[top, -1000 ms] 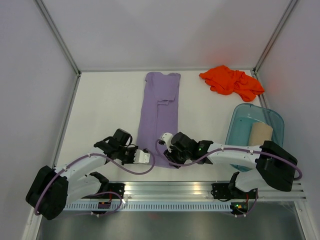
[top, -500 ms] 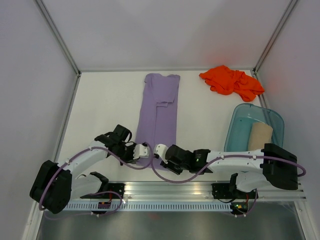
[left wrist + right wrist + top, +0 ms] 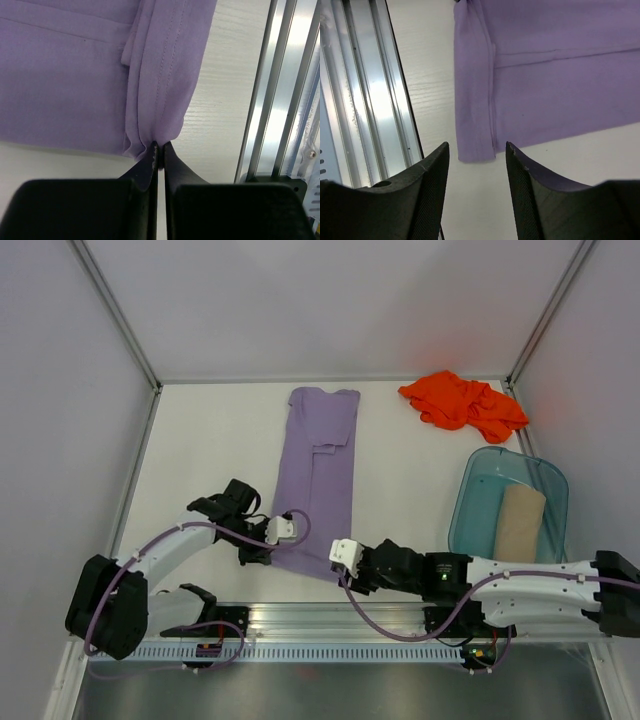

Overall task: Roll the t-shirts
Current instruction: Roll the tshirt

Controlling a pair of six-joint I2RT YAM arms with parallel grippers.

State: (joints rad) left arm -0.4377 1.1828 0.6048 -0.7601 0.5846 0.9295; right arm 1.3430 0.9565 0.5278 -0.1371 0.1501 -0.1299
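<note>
The lavender t-shirt (image 3: 318, 465) lies as a long folded strip down the middle of the table. My left gripper (image 3: 272, 548) is shut on its near left hem corner (image 3: 150, 135), the cloth bunched into the fingertips (image 3: 160, 145). My right gripper (image 3: 347, 564) stands open just off the near right corner (image 3: 475, 150), with nothing between its fingers (image 3: 437, 165). The orange-red t-shirt (image 3: 462, 402) lies crumpled at the far right. A rolled tan t-shirt (image 3: 520, 523) sits inside the teal tub (image 3: 478, 468).
The aluminium rail (image 3: 330, 618) runs along the near table edge, close behind both grippers; it also shows beside the shirt as a rail (image 3: 280, 100) and a rail (image 3: 365, 90) in the wrist views. White walls and frame posts close in the left, far and right sides.
My right gripper has opened, let go of the lavender hem and risen. My left gripper, still shut on the hem, has shifted slightly left.
</note>
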